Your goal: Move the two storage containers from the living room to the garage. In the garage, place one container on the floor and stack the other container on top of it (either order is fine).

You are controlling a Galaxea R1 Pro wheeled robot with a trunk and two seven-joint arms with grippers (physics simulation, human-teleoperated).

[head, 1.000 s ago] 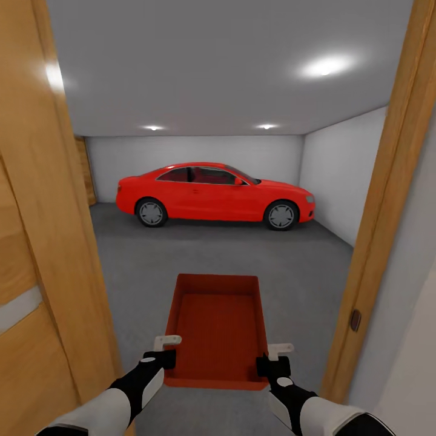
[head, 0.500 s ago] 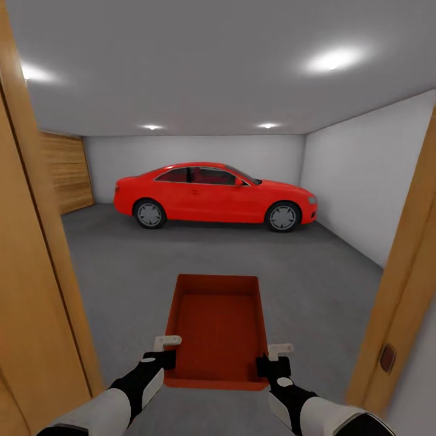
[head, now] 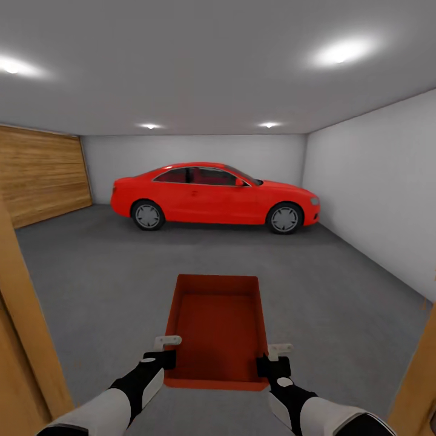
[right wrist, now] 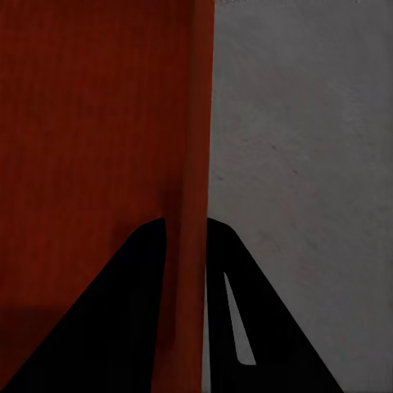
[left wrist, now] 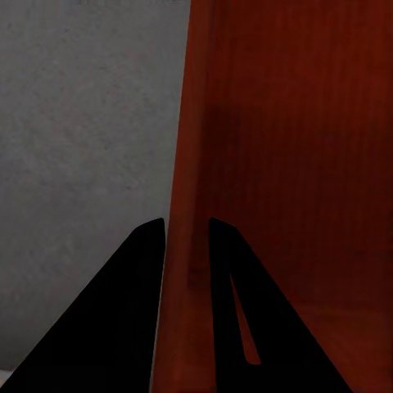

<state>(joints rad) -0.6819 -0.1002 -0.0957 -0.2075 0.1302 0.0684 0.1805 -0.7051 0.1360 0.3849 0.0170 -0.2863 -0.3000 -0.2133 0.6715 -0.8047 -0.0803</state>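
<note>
One orange-red storage container point(head: 218, 327) hangs low in front of me over the garage's dark grey concrete floor point(head: 91, 272). My left gripper point(head: 168, 351) is shut on its left side wall near the near corner, and my right gripper point(head: 274, 357) is shut on the right side wall. In the left wrist view the black fingers of the left gripper point(left wrist: 187, 223) pinch the container's wall point(left wrist: 184, 147), one inside and one outside. The right wrist view shows the right gripper point(right wrist: 187, 221) clamped the same way on the container's other wall point(right wrist: 196, 123).
A red car point(head: 212, 194) stands across the far end of the garage. A wooden panelled door point(head: 42, 181) covers the left wall and a pale wall point(head: 375, 181) runs along the right. Wooden doorway jambs sit close at lower left point(head: 24, 339) and lower right point(head: 418, 375).
The camera has moved forward through the doorway: both jambs slid outward and more of the garage shows. The container and both grippers keep the same hold and place in view.
</note>
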